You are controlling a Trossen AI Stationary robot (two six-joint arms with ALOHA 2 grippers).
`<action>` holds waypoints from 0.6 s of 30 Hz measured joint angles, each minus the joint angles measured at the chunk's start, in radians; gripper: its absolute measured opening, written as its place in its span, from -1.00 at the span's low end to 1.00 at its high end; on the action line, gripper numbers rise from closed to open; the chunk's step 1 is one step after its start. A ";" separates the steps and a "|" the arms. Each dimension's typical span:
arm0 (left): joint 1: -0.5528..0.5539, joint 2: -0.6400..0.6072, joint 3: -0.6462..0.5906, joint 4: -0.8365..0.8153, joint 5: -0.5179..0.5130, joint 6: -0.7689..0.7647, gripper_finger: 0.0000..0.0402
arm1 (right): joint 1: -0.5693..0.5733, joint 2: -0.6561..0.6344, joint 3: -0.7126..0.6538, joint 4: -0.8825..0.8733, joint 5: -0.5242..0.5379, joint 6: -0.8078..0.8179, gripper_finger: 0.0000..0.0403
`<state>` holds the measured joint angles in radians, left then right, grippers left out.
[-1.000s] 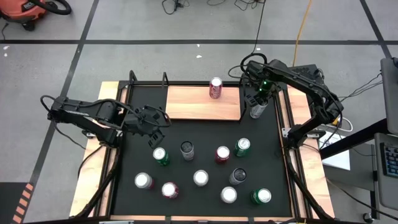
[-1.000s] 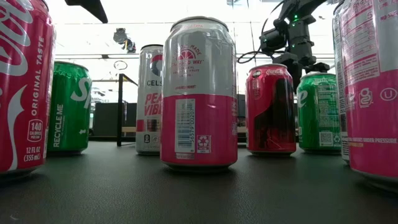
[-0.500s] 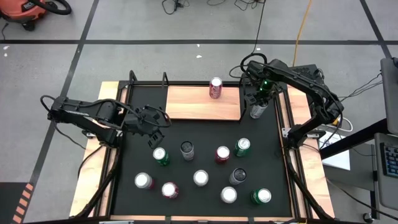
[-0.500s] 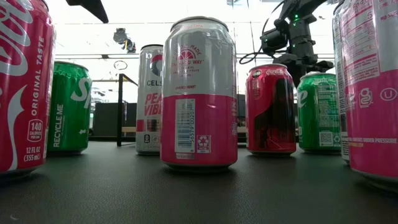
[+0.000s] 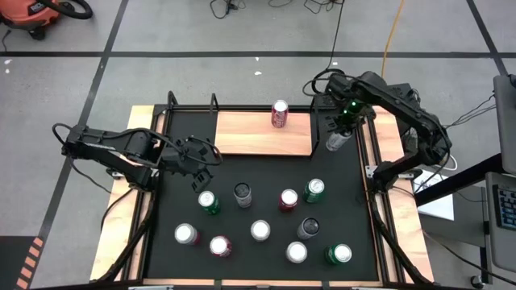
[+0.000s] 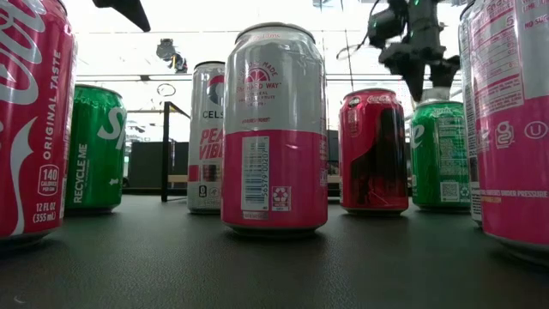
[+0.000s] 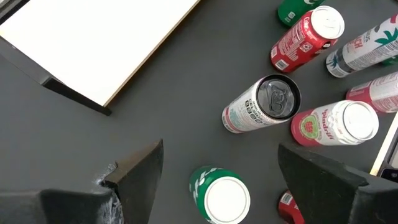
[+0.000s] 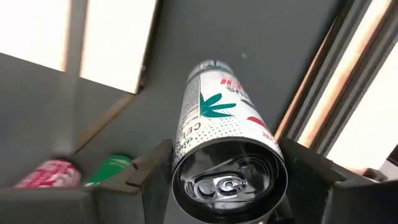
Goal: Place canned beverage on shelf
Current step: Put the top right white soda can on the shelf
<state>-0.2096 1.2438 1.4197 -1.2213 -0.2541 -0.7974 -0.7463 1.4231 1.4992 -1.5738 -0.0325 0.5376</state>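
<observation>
Since a second ago my right tool point(image 5: 339, 138) has closed on the white can point(image 5: 337, 141) and raised it, so it now hangs tilted off the black mat point(image 5: 266, 181) at about two o'clock, just right of the shelf point(image 5: 264, 133). My right wrist view shows that white can point(image 8: 225, 155) from the top, tab toward the camera, pinched between my two dark fingers point(image 8: 146, 174) with the body slanting away over the mat.

My left tool point(image 5: 201, 157) hovers at about nine o'clock on the bench point(image 5: 121, 234), jaws spread and holding nothing. Just below it, in the left wrist view, stands a green can point(image 7: 221, 193); farther on are a silver can with a dark top point(image 7: 264, 106), a pink can point(image 7: 336, 124) and a red can point(image 7: 308, 37). One corner of the shelf point(image 7: 99, 43) shows pale in that view, well apart from those cans.

Nearest the low camera, a pink-and-white can point(image 6: 274, 129) stands upright, with a dark red can point(image 6: 373, 150) and another green can point(image 6: 442, 154) farther back. My right tool point(image 6: 420, 47) shows high above those two.

From above, ten cans stand loosely grouped over the lower half of the mat, from eight round to four o'clock. Farthest off, at twelve o'clock, a single red can point(image 5: 280, 114) stands upright on the shelf near its far edge, right of centre. It is well apart from the can I hold.
</observation>
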 joint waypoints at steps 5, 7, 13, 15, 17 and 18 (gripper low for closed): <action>0.000 0.000 0.000 0.000 -0.039 0.001 0.57 | 0.037 -0.071 0.058 0.003 -0.053 0.140 0.08; 0.000 0.000 0.000 0.001 -0.049 0.013 0.57 | 0.051 -0.094 0.071 0.001 -0.051 0.183 0.08; 0.000 0.000 0.000 0.003 -0.052 0.086 0.57 | 0.069 -0.148 0.087 0.002 -0.048 0.248 0.08; 0.000 0.000 0.000 0.003 -0.052 0.103 0.57 | 0.069 -0.161 0.087 0.002 -0.054 0.263 0.07; 0.000 0.000 0.000 0.002 -0.052 0.107 0.57 | 0.075 -0.171 0.087 0.002 -0.071 0.266 0.07; 0.000 0.000 0.000 0.002 -0.052 0.107 0.57 | 0.076 -0.175 0.087 0.002 -0.076 0.267 0.07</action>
<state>-0.2097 1.2438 1.4197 -1.2190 -0.3058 -0.6907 -0.6701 1.2479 1.5860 -1.5719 -0.1086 0.8043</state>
